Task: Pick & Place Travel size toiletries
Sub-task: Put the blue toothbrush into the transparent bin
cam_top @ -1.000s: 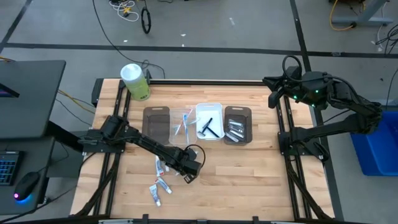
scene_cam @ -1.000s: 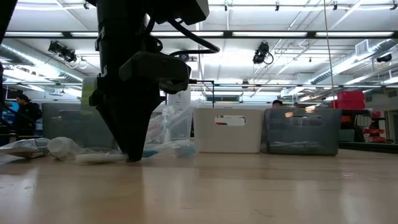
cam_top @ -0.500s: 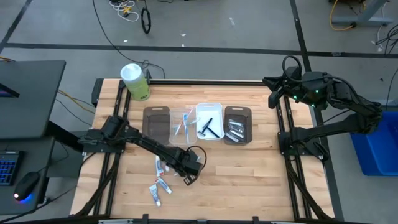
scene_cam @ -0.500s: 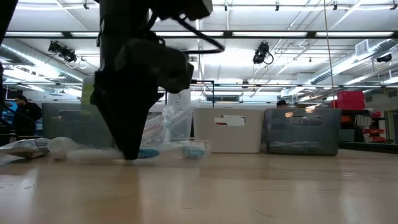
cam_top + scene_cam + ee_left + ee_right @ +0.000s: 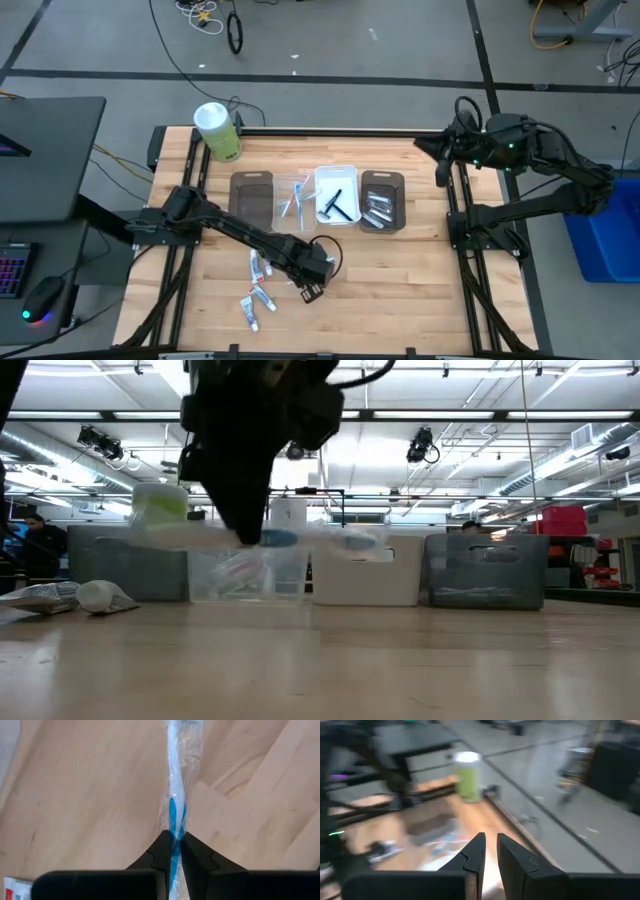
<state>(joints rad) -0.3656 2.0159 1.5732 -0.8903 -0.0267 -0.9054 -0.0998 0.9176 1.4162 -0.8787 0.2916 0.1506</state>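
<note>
My left gripper (image 5: 311, 290) hangs over the table's near middle, shut on a blue-white toothbrush (image 5: 270, 538) in a clear wrapper. Several red-white-blue toothpaste tubes (image 5: 257, 268) lie flat on the wood to its left. By the far side stand a clear tray with toothbrushes (image 5: 295, 200), a white tray with a black razor (image 5: 337, 196) and a dark tray with silvery tubes (image 5: 381, 203). My right gripper (image 5: 441, 152) waits above the table's far right corner, its fingers a narrow gap apart. My left gripper pinches the toothbrush between its two fingers at the blue part of the handle (image 5: 173, 822), wrapper and all. The fingers (image 5: 245, 520) come from above, pointing down, and lie across it. The toothbrush is lifted clear and lies about level, sticking out on both sides.
An empty dark tray (image 5: 252, 198) stands left of the clear one. A green-white canister (image 5: 217, 130) stands at the far left corner. Bare wood (image 5: 400, 280) lies right of my left gripper. A person (image 5: 42, 540) shows in the room behind.
My left gripper has risen from the table top, now shut, and shifted slightly toward the right edge. The wrapped toothbrush, which lay on the wood, is lifted clear and hangs level. My right arm's wrist has shifted a little toward the table's left.
</note>
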